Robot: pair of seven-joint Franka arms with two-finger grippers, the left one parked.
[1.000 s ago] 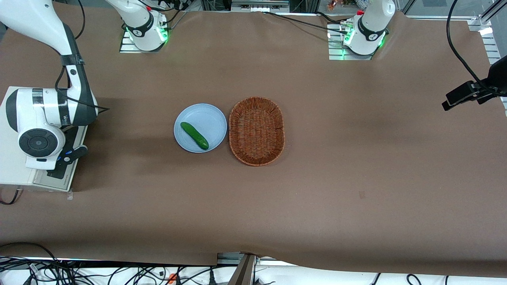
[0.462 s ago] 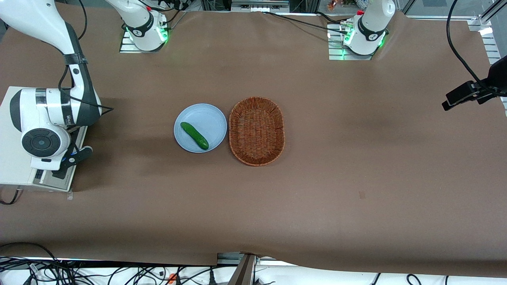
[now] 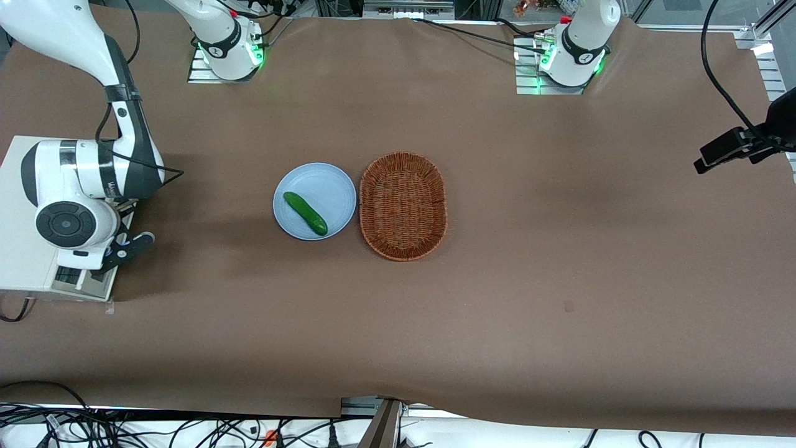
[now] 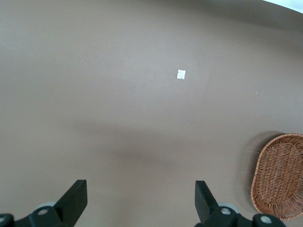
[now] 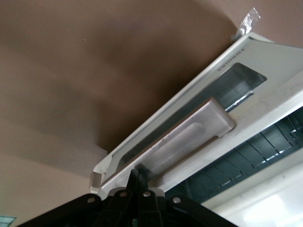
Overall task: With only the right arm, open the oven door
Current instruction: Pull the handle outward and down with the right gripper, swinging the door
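The cream-white toaster oven [image 3: 22,249] stands at the working arm's end of the table. The right arm [image 3: 81,186] hangs over it and hides most of the oven door [image 3: 81,285]. My gripper [image 3: 115,255] is in front of the oven, high at the door. In the right wrist view the door [image 5: 189,106] is tilted partly open, and dark rack bars [image 5: 246,156] show inside. The gripper [image 5: 140,177] has its fingers pressed together against one end of the silver bar handle [image 5: 189,137]. The knobs are hidden.
A light blue plate [image 3: 329,186] with a green cucumber [image 3: 305,213] lies mid-table, beside a brown wicker basket [image 3: 403,205]. The basket also shows in the left wrist view [image 4: 279,182]. Both arm bases [image 3: 227,46] stand farthest from the front camera.
The right arm's wrist and gripper have shifted a little away from the oven body, toward the middle of the table and nearer the front camera. Plate, cucumber and basket have not moved.
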